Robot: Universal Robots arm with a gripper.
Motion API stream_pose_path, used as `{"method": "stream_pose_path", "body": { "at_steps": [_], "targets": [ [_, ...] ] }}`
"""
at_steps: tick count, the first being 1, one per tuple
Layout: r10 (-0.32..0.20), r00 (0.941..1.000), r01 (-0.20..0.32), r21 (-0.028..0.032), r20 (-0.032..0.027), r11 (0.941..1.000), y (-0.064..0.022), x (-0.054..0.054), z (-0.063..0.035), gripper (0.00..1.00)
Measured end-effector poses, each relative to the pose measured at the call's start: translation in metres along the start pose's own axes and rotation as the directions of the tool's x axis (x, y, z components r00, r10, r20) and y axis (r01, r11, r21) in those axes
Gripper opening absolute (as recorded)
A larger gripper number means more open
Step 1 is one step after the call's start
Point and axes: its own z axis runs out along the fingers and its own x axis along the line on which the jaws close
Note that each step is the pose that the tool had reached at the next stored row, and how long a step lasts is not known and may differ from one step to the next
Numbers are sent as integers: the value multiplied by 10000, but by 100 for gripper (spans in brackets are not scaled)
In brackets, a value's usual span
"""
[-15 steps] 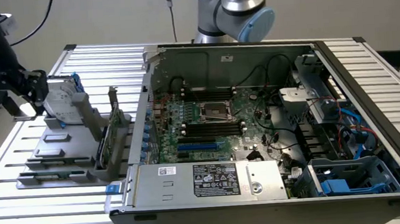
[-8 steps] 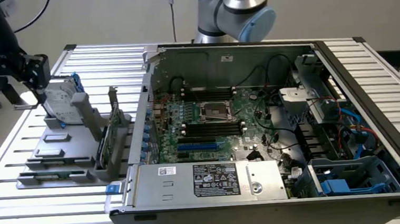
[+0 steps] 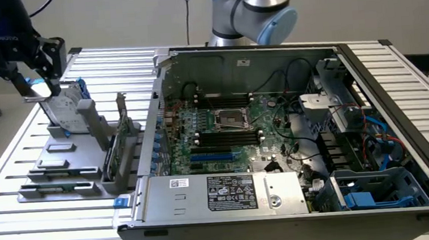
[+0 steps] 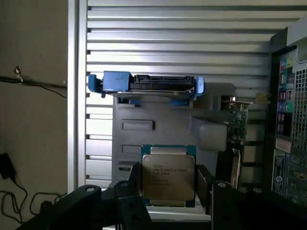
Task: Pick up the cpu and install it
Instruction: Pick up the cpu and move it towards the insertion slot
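Clamping cpu (image 4: 168, 177) between wide-spread fingers (image 4: 203, 184)

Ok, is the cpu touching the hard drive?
Apart. The wrist view shows bare grey holder between the cpu and the blue-bracketed hard drive.

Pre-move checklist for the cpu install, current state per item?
1. cpu gripped between the gripper fingers: ok.
2. cpu sits square, printed lid facing the wrist camera: ok.
3. cpu held above the grey holder, not resting on it: ok.
4. Hard drive upright in the holder, apart from the gripper: ok.
5. Case side open, board exposed: ok.
6. Socket empty: ok; open: cannot tell.
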Motion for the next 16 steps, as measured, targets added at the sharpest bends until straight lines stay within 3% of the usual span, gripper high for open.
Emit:
{"method": "stream_pose_path", "body": {
  "at_steps": [16],
  "targets": [
    [8, 9997, -8, -5, -258, 10000, 7, -701, -476, 55]
  ]
}}
